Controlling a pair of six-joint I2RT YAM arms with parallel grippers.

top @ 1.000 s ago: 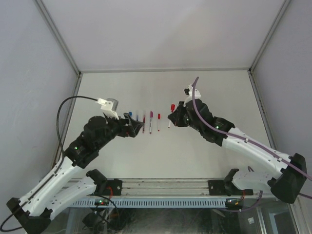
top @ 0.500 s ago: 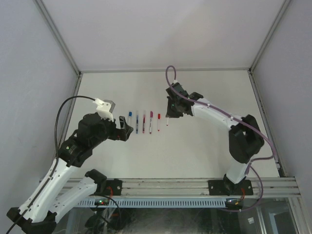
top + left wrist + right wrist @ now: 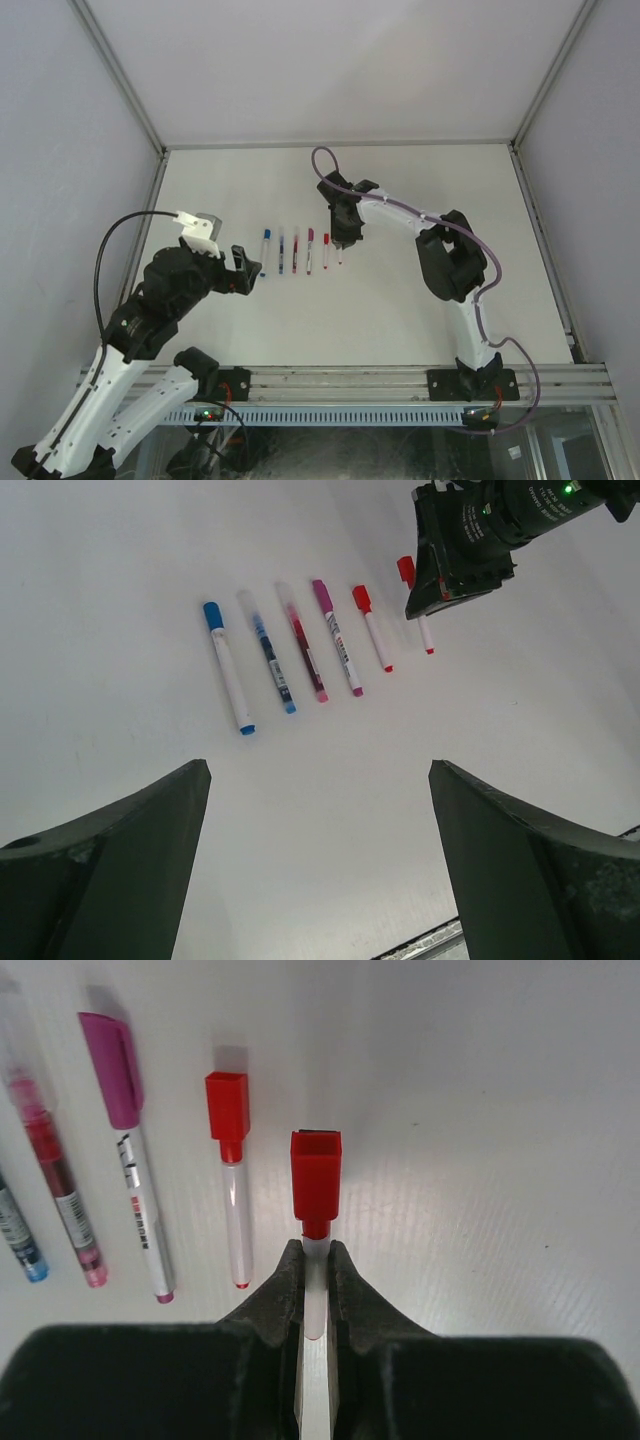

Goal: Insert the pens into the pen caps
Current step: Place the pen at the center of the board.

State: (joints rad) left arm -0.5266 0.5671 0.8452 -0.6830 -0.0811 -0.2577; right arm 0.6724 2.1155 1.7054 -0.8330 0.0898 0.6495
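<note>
Several capped pens lie in a row on the white table: blue point(image 3: 228, 670), clear blue point(image 3: 268, 655), clear red point(image 3: 303, 645), magenta point(image 3: 337, 640) and red point(image 3: 372, 630). My right gripper point(image 3: 315, 1250) is shut on the whitish barrel of another pen point(image 3: 315, 1305), whose red cap point(image 3: 316, 1175) sticks out beyond the fingertips. It holds this pen low at the right end of the row, beside the red pen point(image 3: 232, 1190). My right gripper point(image 3: 340, 238) also shows in the top view. My left gripper point(image 3: 318, 850) is open and empty, left of and nearer than the row point(image 3: 296, 252).
The table point(image 3: 400, 300) is walled by grey panels on three sides, with a metal rail along the near edge. The right arm's purple cable point(image 3: 325, 165) loops behind its wrist.
My right arm has lowered the red-capped pen to the right end of the row. My left gripper has drawn back left, off the pens.
</note>
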